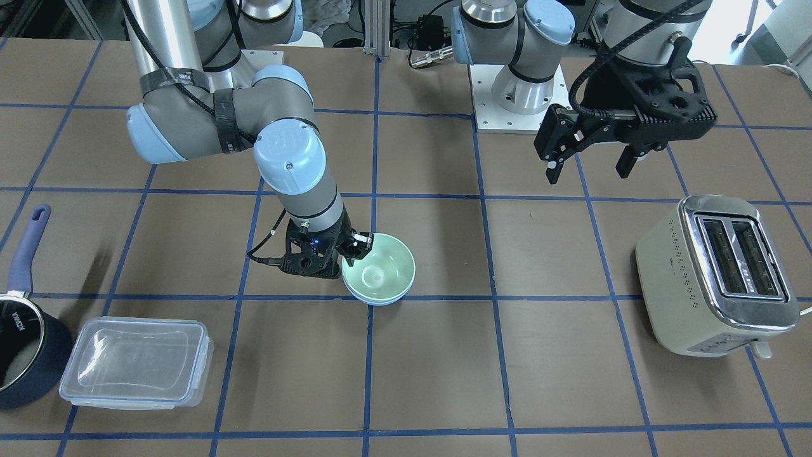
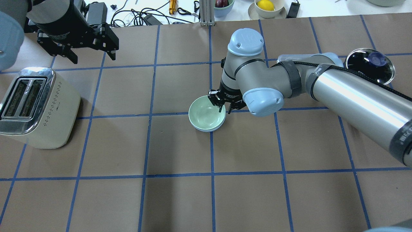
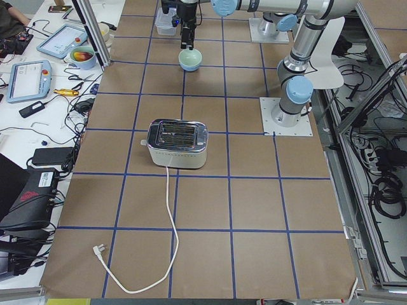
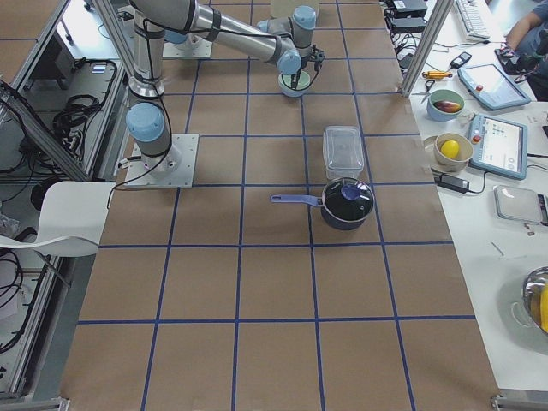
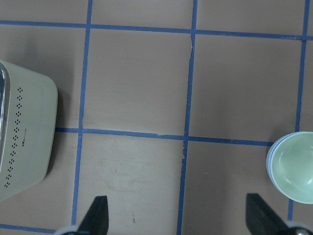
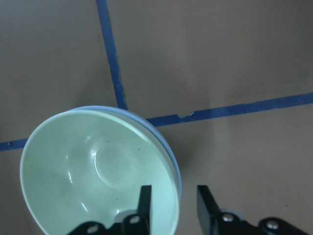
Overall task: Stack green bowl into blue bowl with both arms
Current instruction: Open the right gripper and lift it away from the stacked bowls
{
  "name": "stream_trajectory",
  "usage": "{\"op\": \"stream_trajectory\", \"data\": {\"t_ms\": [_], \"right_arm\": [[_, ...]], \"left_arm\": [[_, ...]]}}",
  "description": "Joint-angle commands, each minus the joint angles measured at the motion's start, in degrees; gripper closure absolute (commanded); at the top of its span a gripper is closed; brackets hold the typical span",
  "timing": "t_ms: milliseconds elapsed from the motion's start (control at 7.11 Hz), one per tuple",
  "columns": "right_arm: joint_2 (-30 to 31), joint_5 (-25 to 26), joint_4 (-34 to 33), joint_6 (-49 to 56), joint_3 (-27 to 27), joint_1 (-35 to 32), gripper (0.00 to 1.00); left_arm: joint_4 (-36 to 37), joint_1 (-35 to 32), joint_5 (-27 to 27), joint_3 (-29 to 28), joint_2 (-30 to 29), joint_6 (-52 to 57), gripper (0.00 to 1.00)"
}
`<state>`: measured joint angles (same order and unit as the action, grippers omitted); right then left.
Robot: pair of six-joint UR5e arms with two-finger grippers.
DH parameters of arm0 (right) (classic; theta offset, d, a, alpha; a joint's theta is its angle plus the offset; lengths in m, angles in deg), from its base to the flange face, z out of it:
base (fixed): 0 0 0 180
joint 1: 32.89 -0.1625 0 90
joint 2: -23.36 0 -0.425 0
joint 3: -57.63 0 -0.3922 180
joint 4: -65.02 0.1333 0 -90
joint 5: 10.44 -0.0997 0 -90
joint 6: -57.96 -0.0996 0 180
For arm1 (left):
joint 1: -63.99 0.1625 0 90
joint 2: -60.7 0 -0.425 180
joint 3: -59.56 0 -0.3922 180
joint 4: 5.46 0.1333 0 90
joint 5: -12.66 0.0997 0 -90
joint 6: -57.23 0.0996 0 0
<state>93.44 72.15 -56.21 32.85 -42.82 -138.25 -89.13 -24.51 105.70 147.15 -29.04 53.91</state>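
Note:
The green bowl [image 1: 380,271] sits nested inside the blue bowl [image 1: 377,301] near the table's middle; only the blue bowl's rim and lower edge show beneath it. Both also show in the overhead view, green bowl [image 2: 206,114] and blue bowl [image 2: 206,130]. My right gripper [image 1: 356,247] is low at the bowls' rim; in the right wrist view [image 6: 176,208] one finger is inside the green bowl [image 6: 98,176] and one outside, with gaps to the rim, so it is open. My left gripper [image 1: 589,170] hangs open and empty, high above the table, near the toaster.
A cream toaster [image 1: 717,279] stands on my left side. A clear lidded container [image 1: 136,362] and a dark blue pot [image 1: 19,355] with a long handle sit on my right side, towards the operators' edge.

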Motion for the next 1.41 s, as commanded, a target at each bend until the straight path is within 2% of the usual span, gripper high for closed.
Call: {"op": "stream_trajectory", "data": {"t_ms": [0, 141, 422, 562, 703, 1266], "right_arm": [[3.9, 3.9, 6.1, 0.8, 3.8, 1.6, 0.0], [6.5, 6.6, 13.6, 2.9, 7.5, 3.9, 0.0], [10.4, 8.1, 30.3, 9.8, 17.3, 8.9, 0.0], [12.4, 10.5, 37.5, 18.6, 20.7, 12.2, 0.0], [14.4, 10.6, 38.8, 23.4, 21.0, 15.4, 0.0], [14.9, 9.8, 38.0, 23.4, 21.0, 15.5, 0.0]], "left_arm": [[0.1, 0.0, 0.0, 0.2, 0.0, -0.2, 0.0], [0.0, 0.0, 0.0, 0.2, 0.0, -0.2, 0.0], [0.1, 0.0, -0.1, 0.2, 0.0, -0.4, 0.0], [0.1, 0.0, 0.0, 0.2, 0.0, -0.4, 0.0], [0.1, 0.0, 0.0, 0.2, 0.0, -0.4, 0.0], [0.1, 0.0, 0.0, 0.2, 0.1, -0.4, 0.0]]}}
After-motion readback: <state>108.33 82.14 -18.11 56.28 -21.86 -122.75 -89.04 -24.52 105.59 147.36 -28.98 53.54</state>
